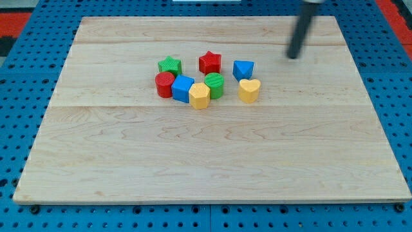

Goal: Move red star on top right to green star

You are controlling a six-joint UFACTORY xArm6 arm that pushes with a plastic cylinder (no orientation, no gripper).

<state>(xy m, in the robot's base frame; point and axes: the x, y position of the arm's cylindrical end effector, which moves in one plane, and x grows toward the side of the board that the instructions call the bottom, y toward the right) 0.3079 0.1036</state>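
Observation:
The red star (pixel 210 62) lies on the wooden board (pixel 212 161), a little above the board's middle. The green star (pixel 170 66) lies to its left, with a gap between them. My tip (pixel 294 56) is at the upper right of the board, well to the right of the red star and right of the blue block (pixel 243 69). It touches no block.
A red cylinder (pixel 165 84), a blue cube (pixel 183 88), a yellow hexagonal block (pixel 199 96) and a green cylinder (pixel 214 85) cluster just below the two stars. A yellow heart block (pixel 249 90) lies below the blue block.

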